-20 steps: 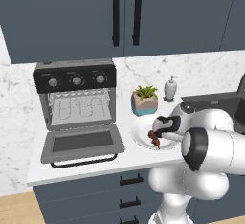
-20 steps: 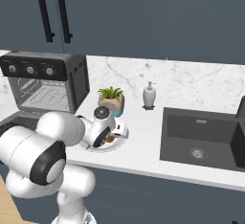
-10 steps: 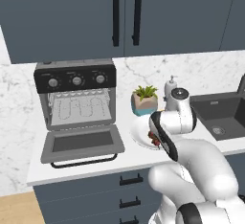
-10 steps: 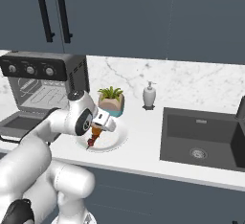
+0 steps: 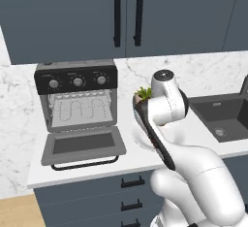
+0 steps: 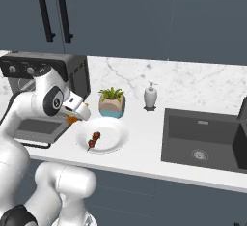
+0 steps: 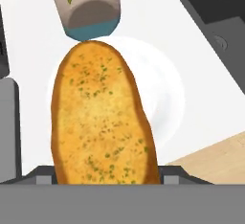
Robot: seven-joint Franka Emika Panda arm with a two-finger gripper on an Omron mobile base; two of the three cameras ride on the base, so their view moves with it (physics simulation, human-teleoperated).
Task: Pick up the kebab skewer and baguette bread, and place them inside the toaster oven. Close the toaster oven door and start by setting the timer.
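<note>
The baguette bread (image 7: 103,117) is held in the jaws of the gripper (image 6: 76,115), which are closed on its near end. Its long axis runs straight out from them toward 12 o'clock in the hand view, over the white plate (image 7: 167,89) and pointing at the potted plant (image 7: 88,5). From the right base camera only a sliver of orange crust shows under the hand, raised above the surface at the plate's 9 o'clock edge.

The toaster oven (image 5: 77,100) stands at 9 o'clock from the gripper in the left base view, its door (image 5: 82,146) dropped flat and the wire rack (image 5: 83,112) bare. So the loaf likely has to swing leftward and go in end first through that opening.

The kebab skewer (image 6: 94,140) lies on the plate, at 4 o'clock from the gripper in the right base view.
</note>
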